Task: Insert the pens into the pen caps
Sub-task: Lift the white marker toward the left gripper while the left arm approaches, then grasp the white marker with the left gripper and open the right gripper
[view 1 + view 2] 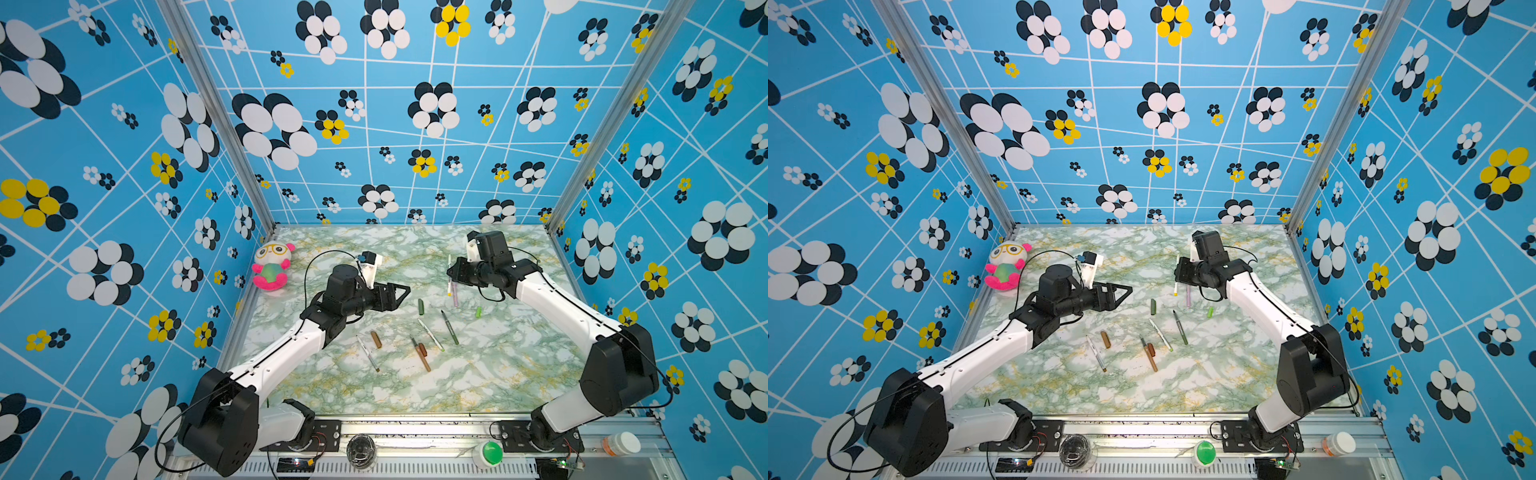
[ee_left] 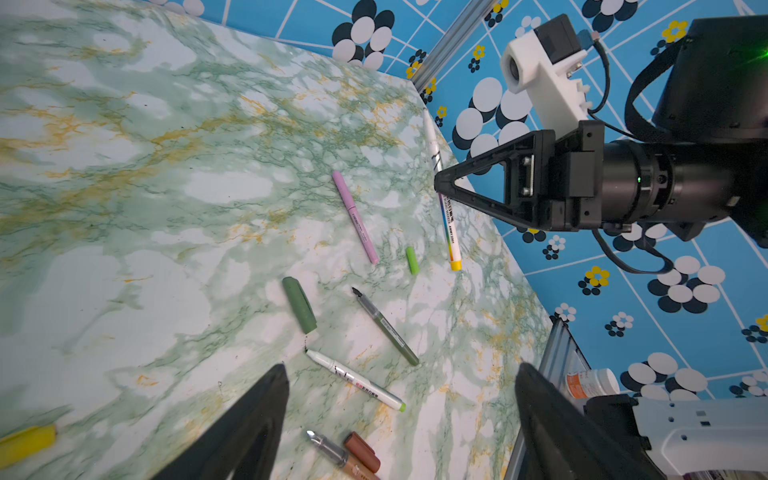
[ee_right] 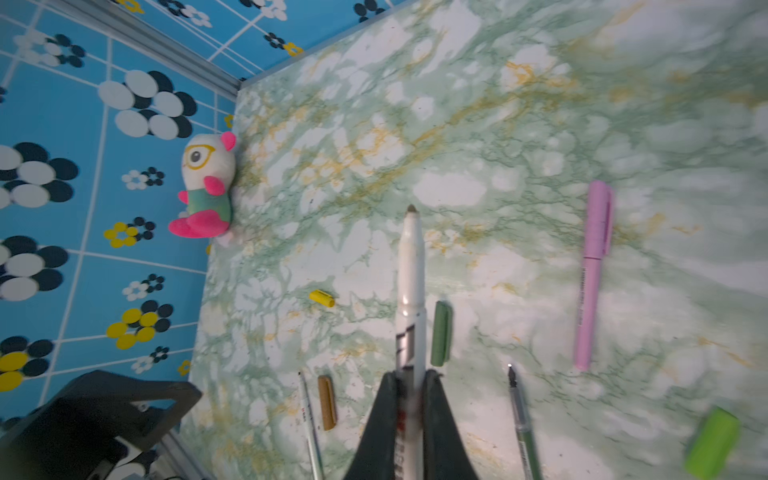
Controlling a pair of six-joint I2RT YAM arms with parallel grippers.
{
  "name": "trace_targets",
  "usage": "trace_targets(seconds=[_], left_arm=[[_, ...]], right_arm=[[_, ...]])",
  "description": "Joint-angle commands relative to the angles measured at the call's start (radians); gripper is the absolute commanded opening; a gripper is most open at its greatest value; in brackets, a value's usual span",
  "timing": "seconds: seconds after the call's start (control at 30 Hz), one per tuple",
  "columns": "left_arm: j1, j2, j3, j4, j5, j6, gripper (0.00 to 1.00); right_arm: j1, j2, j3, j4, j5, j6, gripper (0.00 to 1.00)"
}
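Closest to the right wrist camera, the right tool [image 3: 411,376] is clamped on a white pen [image 3: 410,270], bare tip pointing away, apparently clear of the marbled surface [image 3: 519,124]. The left tool [image 1: 402,291] stands with jaws apart and empty near the dark green cap [image 1: 421,306].

By the look of it, 1 of 6 pairs is done: the pink pen [image 3: 594,270] lies with its cap on. That leaves 5. The lime cap [image 1: 478,311], brown cap [image 1: 376,339] and reddish-brown cap [image 1: 422,350] also lie loose, among 4 uncapped pens, the dark green pen [image 1: 450,327] one of them.

Only the wrist views show the yellow cap [image 3: 322,298], lying toward the plush toy [image 3: 205,187]; in both top views the left arm [image 1: 291,345] seems to cover it. The left wrist view shows the held pen's yellow end most plainly, so that cap is probably its match. The right wrist view misses the reddish-brown cap.
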Motion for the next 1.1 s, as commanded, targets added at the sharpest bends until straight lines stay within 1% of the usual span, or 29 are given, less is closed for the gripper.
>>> trace_targets(seconds=[0.0, 0.23, 0.63, 0.77, 0.93, 1.07], left_arm=[[-0.024, 0.022, 0.037, 0.077, 0.072, -0.023, 0.83], [-0.054, 0.084, 0.070, 0.141, 0.094, -0.067, 0.77], [-0.069, 0.170, 0.115, 0.176, 0.083, -0.087, 0.70], [-0.069, 0.194, 0.130, 0.182, 0.086, -0.094, 0.64], [-0.071, 0.203, 0.132, 0.192, 0.083, -0.103, 0.53], [-0.072, 0.203, 0.132, 0.189, 0.078, -0.101, 0.49]], right_arm=[[0.036, -0.016, 0.013, 0.074, -0.142, 0.040, 0.02], [0.083, -0.021, 0.030, 0.125, -0.190, 0.069, 0.01], [0.107, -0.015, 0.027, 0.185, -0.220, 0.111, 0.01], [0.112, -0.020, 0.021, 0.199, -0.228, 0.118, 0.01], [0.114, -0.028, 0.003, 0.219, -0.230, 0.127, 0.01], [0.116, -0.029, -0.015, 0.247, -0.234, 0.141, 0.01]])
